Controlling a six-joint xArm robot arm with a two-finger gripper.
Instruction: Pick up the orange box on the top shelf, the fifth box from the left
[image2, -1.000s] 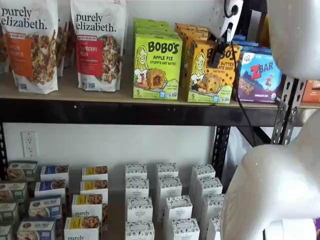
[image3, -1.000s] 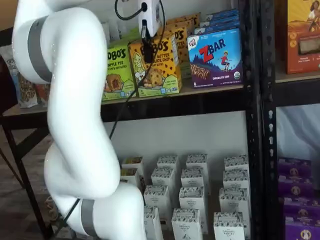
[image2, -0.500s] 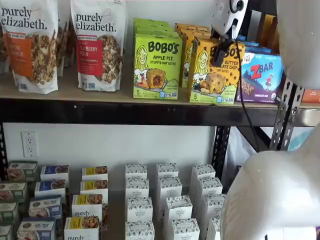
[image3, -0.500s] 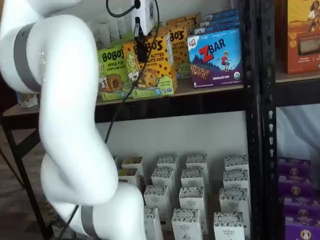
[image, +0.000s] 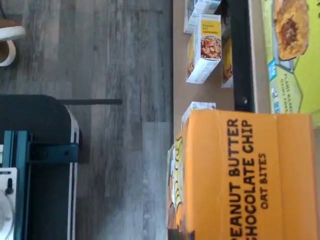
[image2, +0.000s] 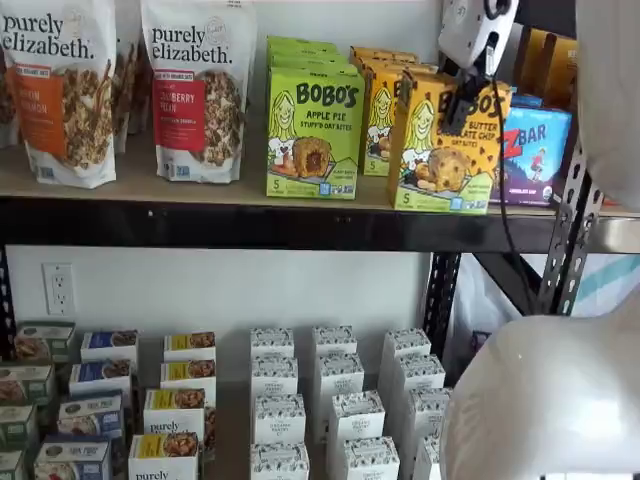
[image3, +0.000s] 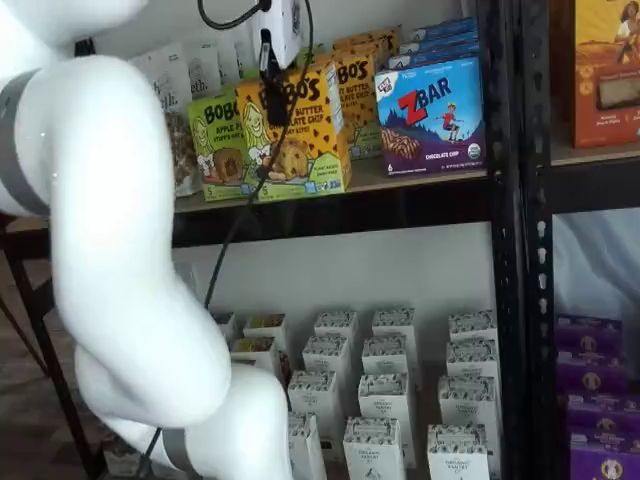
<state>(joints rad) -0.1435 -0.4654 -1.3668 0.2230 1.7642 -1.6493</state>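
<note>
My gripper (image2: 458, 108) (image3: 268, 88) is shut on the orange box (image2: 440, 150) (image3: 300, 145), gripping it from above near its upper edge. One black finger lies across the box's front in both shelf views. The box hangs tilted slightly in front of the top shelf (image2: 200, 225) (image3: 400, 200), forward of its row, with its bottom edge over the black front beam. More orange boxes (image2: 378, 110) stand behind it in the row. In the wrist view the orange box (image: 245, 175) fills the near part of the picture, its "Peanut Butter Chocolate Chip" side facing the camera.
A lime-green Apple Pie box (image2: 313, 135) stands left of the held box and a blue Zbar box (image2: 535, 150) right of it. Granola bags (image2: 195, 90) fill the shelf's left. White cartons (image2: 330, 400) crowd the lower shelf. A black upright (image3: 505, 240) rises at the right.
The gripper has drawn the orange box out from its row, toward the cameras and off the shelf's front edge. The boxes around it have stayed in place.
</note>
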